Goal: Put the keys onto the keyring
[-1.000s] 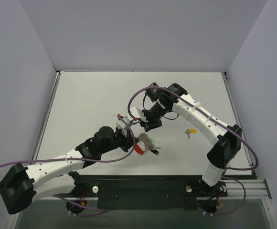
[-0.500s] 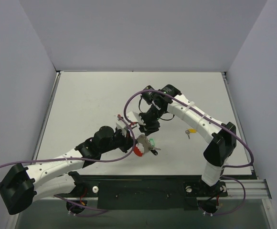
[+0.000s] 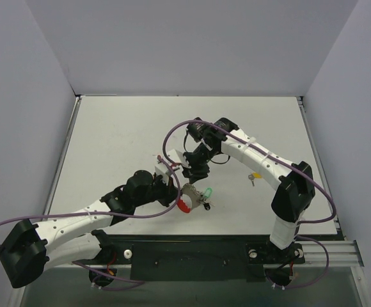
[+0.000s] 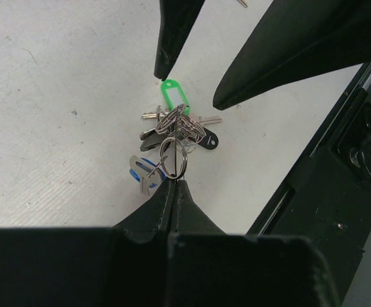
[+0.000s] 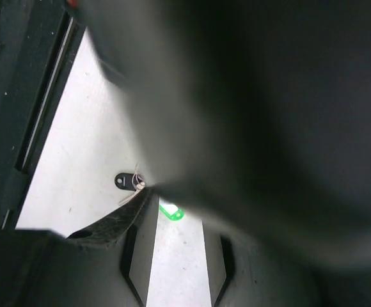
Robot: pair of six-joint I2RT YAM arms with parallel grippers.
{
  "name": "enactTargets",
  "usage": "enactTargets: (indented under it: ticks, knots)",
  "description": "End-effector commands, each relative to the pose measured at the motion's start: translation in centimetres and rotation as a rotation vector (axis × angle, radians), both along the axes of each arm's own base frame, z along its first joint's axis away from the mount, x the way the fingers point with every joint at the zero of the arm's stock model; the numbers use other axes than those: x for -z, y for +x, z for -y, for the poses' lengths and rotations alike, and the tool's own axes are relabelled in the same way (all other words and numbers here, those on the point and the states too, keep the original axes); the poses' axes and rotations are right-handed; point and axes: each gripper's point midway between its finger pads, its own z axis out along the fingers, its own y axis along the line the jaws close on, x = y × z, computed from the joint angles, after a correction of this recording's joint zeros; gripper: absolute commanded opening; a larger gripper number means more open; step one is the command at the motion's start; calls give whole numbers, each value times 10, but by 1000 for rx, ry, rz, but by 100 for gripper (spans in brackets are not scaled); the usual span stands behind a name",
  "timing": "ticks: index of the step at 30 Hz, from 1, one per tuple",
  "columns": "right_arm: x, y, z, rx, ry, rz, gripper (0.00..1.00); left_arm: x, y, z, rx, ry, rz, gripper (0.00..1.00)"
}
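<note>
Keys (image 4: pixel 179 125) hang in a tangled bunch on the keyring (image 4: pixel 173 158), a thin loop that looks silvery in the left wrist view and shows a red part in the top view. The bunch includes a green tag (image 4: pixel 174 96) at its far end, a black-capped key (image 4: pixel 206 139) to one side and a blue-capped key (image 4: pixel 139 170) close to the loop. It sits near the front middle of the desk (image 3: pixel 121 141); I cannot tell whether it rests on the surface or hangs just over it.

The left claw (image 4: pixel 173 185) is pinched together on the near edge of the keyring, its two fingers meeting in a point with the wire between them. The right claw (image 4: pixel 192 86) comes in from the opposite side with its fingers spread apart. One fingertip is just beside the green tag, the other is off to the side of the bunch, and neither grips anything.

A dark blur blocks most of the right wrist view, which shows only the green tag and the black cap.

One yellow-capped key (image 3: pixel 256 175) lies by itself on the desk, well apart from the bunch and just beside the right arm.
</note>
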Motion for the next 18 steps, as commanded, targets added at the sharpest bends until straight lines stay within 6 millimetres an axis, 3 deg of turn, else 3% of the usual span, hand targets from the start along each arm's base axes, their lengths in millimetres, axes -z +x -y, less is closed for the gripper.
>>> enactTargets:
  ticks: [1, 8, 18]
  knots:
    - [21, 0, 18, 86, -62, -97, 29, -60, 11, 13, 7, -163, 148, 0]
    - [-17, -8, 31, 60, 130, -202, 34, -57, 10, 11, 6, -164, 149, 0]
    - [-3, -13, 24, 13, 109, -197, 33, -67, 11, 16, 19, -186, 163, 0]
